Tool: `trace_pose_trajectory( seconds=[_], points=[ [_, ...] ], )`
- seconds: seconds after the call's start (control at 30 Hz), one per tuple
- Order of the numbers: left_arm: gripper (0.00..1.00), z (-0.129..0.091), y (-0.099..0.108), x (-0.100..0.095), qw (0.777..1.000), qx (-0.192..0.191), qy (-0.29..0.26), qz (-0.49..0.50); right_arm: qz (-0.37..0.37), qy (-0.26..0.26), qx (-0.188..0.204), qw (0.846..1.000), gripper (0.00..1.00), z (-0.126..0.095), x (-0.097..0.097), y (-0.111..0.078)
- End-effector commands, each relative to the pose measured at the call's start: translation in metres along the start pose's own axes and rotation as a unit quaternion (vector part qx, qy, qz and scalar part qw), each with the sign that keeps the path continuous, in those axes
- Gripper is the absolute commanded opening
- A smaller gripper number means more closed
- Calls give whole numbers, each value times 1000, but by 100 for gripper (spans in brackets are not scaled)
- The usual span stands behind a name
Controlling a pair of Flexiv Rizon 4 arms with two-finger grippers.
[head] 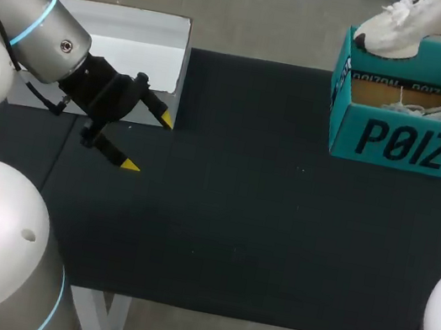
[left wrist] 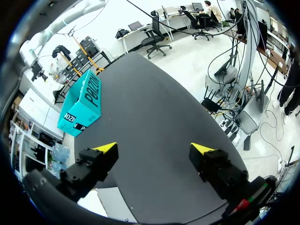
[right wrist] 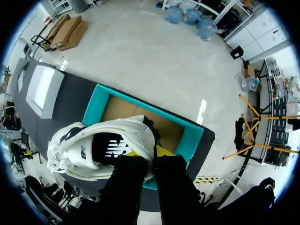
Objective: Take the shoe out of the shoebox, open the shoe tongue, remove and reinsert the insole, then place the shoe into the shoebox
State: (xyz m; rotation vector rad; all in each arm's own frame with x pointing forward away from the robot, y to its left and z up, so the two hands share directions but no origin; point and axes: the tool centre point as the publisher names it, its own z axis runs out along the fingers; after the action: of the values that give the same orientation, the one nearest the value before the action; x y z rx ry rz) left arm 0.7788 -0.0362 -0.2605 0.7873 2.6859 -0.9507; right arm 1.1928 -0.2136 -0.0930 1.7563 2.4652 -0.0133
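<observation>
A white shoe (head: 416, 24) with a black logo hangs above the teal shoebox (head: 412, 143) at the table's back right. My right gripper (right wrist: 147, 153) is shut on the heel rim of the shoe (right wrist: 93, 150), one finger inside and one outside, over the box (right wrist: 187, 140) and its brown floor. The head view does not show this gripper. Something white with laces (head: 439, 111) lies inside the box. My left gripper (head: 148, 142) hovers open and empty over the black mat at the left, far from the shoebox (left wrist: 82, 101); its fingers (left wrist: 105, 146) stand wide apart.
A white, lid-like flat box (head: 122, 45) lies at the table's back left, just behind my left gripper. A black mat (head: 245, 221) covers the table between the two arms. The table's front edge runs along the bottom of the head view.
</observation>
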Motion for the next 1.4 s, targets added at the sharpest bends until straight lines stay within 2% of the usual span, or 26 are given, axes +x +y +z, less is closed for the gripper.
trace_pose_trajectory(
  seconds=[0.03, 0.63, 0.8, 1.0, 1.2, 1.33, 1.4],
  points=[
    [100, 1, 0, -1, 1000, -1, 1, 0, 0, -49, -35, 998, 0, 1, 6, -14],
    [100, 1, 0, -1, 1000, -1, 1, 0, 0, -49, -35, 998, 0, 1, 6, -14],
    [100, 1, 0, -1, 1000, -1, 1, 0, 88, -27, -63, 994, 0, 1, 6, -18],
    [100, 1, 0, -1, 1000, -1, 1, 0, 166, -32, -58, 984, 0, 6, 7, -29],
    [100, 1, 0, -1, 1000, -1, 1, 0, 217, -34, -42, 975, 0, 16, 3, -35],
    [100, 1, 0, -1, 1000, -1, 1, 0, 276, -48, -8, 960, 0, 22, -6, -45],
    [100, 1, 0, -1, 1000, -1, 1, 0, 276, -48, -8, 960, 0, 22, -6, -45]
  ],
)
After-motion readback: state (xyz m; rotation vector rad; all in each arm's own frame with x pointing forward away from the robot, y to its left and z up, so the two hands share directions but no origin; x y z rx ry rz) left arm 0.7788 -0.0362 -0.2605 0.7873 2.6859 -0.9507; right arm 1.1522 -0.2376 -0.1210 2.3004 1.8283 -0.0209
